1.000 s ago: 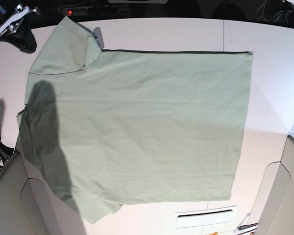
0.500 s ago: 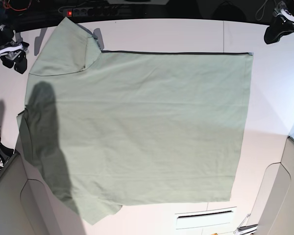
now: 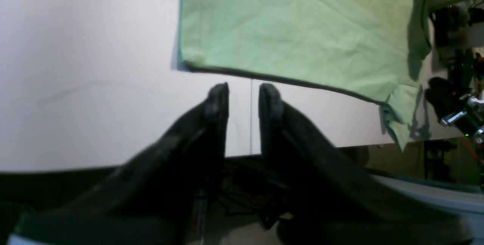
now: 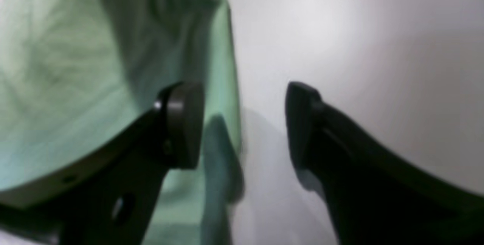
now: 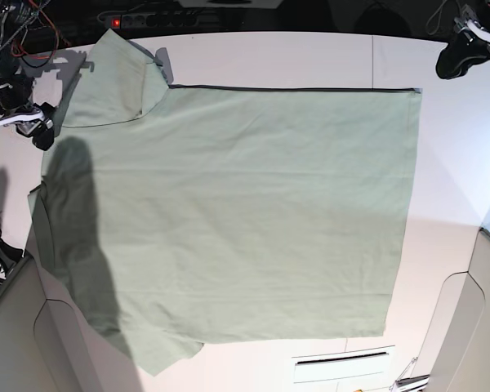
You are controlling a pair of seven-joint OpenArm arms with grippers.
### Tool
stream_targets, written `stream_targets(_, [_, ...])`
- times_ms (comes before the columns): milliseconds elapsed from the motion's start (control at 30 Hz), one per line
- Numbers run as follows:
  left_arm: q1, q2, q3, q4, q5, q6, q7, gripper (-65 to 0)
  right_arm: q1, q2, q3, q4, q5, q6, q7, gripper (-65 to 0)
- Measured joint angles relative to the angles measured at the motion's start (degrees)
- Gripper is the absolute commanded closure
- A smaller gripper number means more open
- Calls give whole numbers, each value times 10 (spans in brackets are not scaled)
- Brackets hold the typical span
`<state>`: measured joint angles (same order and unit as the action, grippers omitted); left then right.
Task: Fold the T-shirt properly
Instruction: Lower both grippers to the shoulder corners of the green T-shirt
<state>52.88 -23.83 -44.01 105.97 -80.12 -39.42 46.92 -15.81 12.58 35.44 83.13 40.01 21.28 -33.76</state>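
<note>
The pale green T-shirt (image 5: 229, 212) lies spread flat on the white table (image 5: 457, 163), collar end at the base view's left, plain hem at the right. My right gripper (image 5: 39, 131) hovers at the far left sleeve, open. In the right wrist view its fingers (image 4: 181, 124) stand wide apart over the T-shirt's (image 4: 56, 67) edge, nothing between them. My left gripper (image 5: 453, 64) hangs over bare table at the far right corner. Its fingertips (image 3: 219, 93) show a narrow gap, short of the T-shirt's (image 3: 295, 25) dark side edge, holding nothing.
A power strip (image 5: 147, 18) with a red light lies beyond the table's far edge, with cables (image 5: 16, 20) at the far left. A white slotted plate (image 5: 343, 362) sits near the front edge. Beige panels (image 5: 16, 327) (image 5: 474, 318) flank both near corners. A dark shadow covers the shirt's left part.
My right gripper has come down the left side to the far sleeve and opened wide. My left gripper has entered at the far right corner and its jaws have parted.
</note>
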Motion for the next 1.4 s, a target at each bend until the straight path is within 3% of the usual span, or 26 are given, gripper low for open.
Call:
stream_targets(267, [-3,0,0,0,0,0,2,-168,6,4,-72,-29,25,19,3,-334])
stream_targets(333, [-3,0,0,0,0,0,2,-168,6,4,-78,-29,26,25,1,-252])
stream_targets(433, [-3,0,0,0,1,0,2,-178,3,4,-77,-30,24,22,-11,-2])
stream_targets(567, [-24,1,0,0,24,0,3,-282,3,2,-67,-31,28,26,-12,0])
stream_targets(767, [-99,2,-1,-12,146,0,-54,-286,3,2,-58,-31,29,26,-21,0])
stream_targets(867, [-149,2,-1,-40,197,22,-56,-286,3,2,-58,-31,29,26,-21,0])
stream_targets(1000, [-191,-9,-1,-116,210,44,-57,-286,3,2,-58,-31,49,24,-23,0])
stream_targets(1167, [-224,-17,5,-216,200,47,-58,-286,2,2,-57,-32,51,23,-23,0])
stream_targets(1400, [-249,-11,97,-256,183,42,-76,-286,2,2,-57,-32,52,24,-24,0])
